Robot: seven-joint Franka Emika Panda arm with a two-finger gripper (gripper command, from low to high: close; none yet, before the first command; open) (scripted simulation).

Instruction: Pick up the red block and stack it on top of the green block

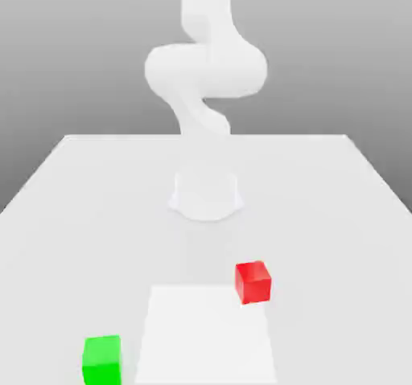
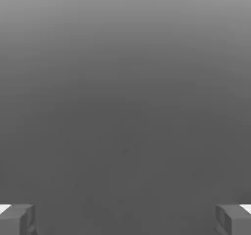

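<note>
The small matte bright-red cube (image 1: 253, 282) rests flat on the white tabletop (image 1: 72, 198), on the exterior view's right of centre, just at the far right corner of a paler square patch (image 1: 205, 335) marked on the surface. The small matte bright-green cube (image 1: 102, 360) sits nearer the camera and toward the exterior view's left, just beside that patch's left edge; the two cubes are well apart, with the patch between them. The white arm (image 1: 205, 70) rises from its round base (image 1: 206, 194) at the far middle of the table, folded high above the surface. In the hand view the gripper (image 2: 125, 219) shows its two grey fingertips (image 2: 17, 218) standing wide apart at opposite edges, nothing between them, against plain grey. Neither cube is touched; the pick is judged not yet begun. The deciding relation: the red cube lies near-side of the base and slightly to the exterior view's right, so the hand would need to travel toward the camera and downward. Being a cube, it offers no long axis; its faces appear turned slightly from the table edges.
</note>
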